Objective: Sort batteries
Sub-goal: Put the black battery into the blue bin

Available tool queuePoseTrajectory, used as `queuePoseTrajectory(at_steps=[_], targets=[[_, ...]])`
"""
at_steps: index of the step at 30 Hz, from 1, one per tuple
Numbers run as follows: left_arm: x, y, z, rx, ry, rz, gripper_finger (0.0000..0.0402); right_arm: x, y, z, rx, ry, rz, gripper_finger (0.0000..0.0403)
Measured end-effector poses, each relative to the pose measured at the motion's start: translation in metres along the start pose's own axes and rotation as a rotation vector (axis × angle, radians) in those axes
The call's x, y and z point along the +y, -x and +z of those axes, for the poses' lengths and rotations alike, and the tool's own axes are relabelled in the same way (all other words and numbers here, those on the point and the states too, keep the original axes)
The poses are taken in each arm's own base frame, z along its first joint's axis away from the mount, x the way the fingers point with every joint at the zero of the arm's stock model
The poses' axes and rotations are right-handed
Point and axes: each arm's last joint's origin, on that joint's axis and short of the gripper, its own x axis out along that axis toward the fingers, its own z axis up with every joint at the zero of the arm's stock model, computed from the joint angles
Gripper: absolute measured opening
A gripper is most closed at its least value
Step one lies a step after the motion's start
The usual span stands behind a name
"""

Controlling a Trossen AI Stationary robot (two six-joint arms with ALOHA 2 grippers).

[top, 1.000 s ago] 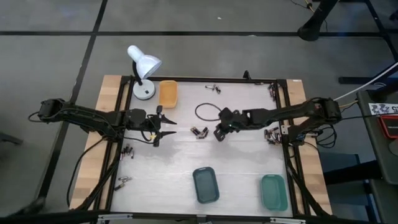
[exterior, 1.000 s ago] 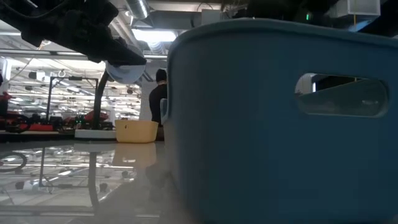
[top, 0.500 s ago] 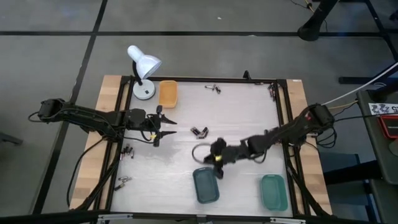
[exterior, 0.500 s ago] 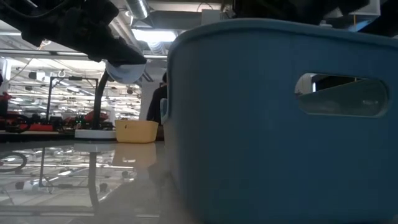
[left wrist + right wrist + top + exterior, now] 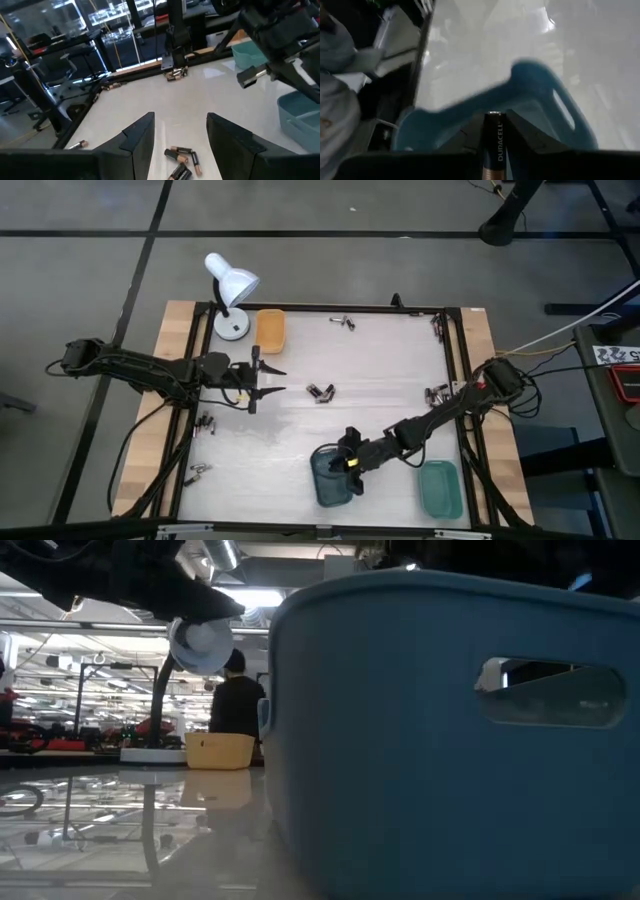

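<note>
A: High view?
B: Right end effector (image 5: 349,464) above the dark teal tray (image 5: 330,480); left end effector (image 5: 268,379), fingers apart, waits over the desk (image 5: 380,370) near loose batteries (image 5: 321,391). A green tray (image 5: 440,489) lies beside.

A: Low view?
B: Teal tray wall (image 5: 440,740) fills the foreground; lamp (image 5: 195,640), orange tray (image 5: 218,750) and a person (image 5: 238,705) behind.

A: Left wrist view?
B: Parted fingers (image 5: 140,137); batteries (image 5: 181,160) lie between them on the desk.

A: Right wrist view?
B: Fingers clamped on one battery (image 5: 493,145), over the teal tray (image 5: 540,95).

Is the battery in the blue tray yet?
Not yet. The right hand grips the battery above the dark teal tray.
</note>
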Motion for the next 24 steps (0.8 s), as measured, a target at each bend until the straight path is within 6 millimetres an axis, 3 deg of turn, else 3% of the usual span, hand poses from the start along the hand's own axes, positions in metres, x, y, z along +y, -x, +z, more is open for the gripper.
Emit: queuePoseTrajectory(at_steps=[5, 13, 19, 24], targets=[[0.001, 0.0, 0.0, -0.002, -0.016, 0.003, 0.0169, -0.004, -0.009, -0.006, 0.011, 0.004, -0.009, 0.0086], [0.002, 0.0, -0.003, 0.03, 0.009, 0.005, 0.0169, -0.005, -0.008, 0.001, -0.028, 0.083, 0.013, 0.0141], [0.001, 0.0, -0.005, 0.05, 0.056, 0.0, 0.0169, -0.012, 0.015, 0.036, -0.097, 0.124, 0.066, 0.0153], [0.0, 0.0, -0.009, 0.086, 0.07, -0.009, 0.0169, -0.032, 0.038, 0.064, -0.145, 0.24, -0.025, 0.0153]])
